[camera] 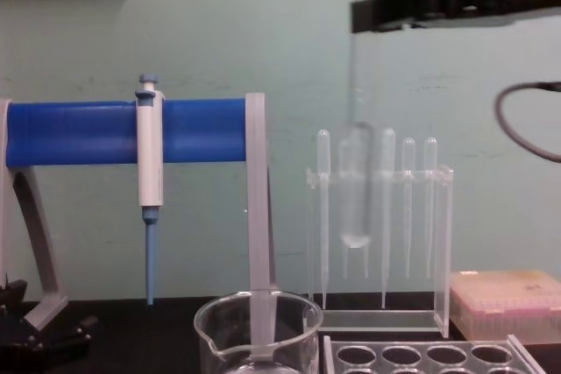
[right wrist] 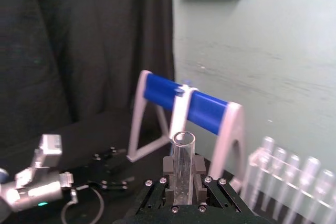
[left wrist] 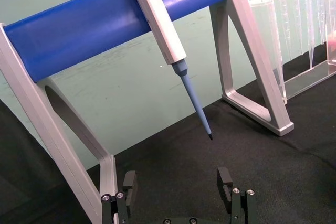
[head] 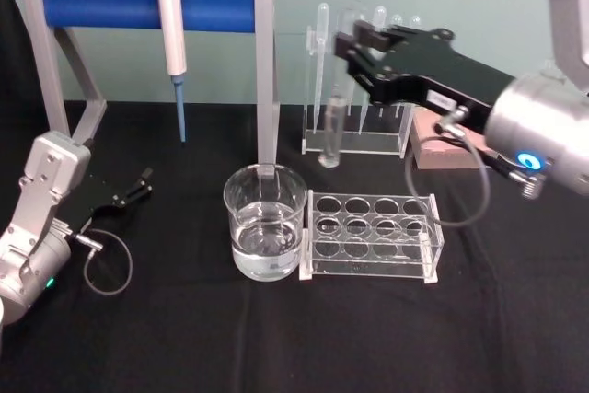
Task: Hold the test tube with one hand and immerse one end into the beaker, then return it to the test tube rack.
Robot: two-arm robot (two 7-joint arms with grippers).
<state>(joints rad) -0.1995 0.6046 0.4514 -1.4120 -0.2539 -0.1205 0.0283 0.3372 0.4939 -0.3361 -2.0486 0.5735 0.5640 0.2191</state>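
Test tube (right wrist: 184,157): wrist view shows right jaws clamped.

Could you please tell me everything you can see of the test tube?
The test tube is a long, clear glass tube with an open rim and a rounded bottom. It hangs nearly upright in the air, clamped near its top by the right gripper. Its bottom is well above the rim of the beaker and touches nothing else.

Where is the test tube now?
The test tube hangs upright in the right gripper, held near its rim, just right of centre in the head view, in front of the pipette stand and higher than the beaker and the test tube rack.
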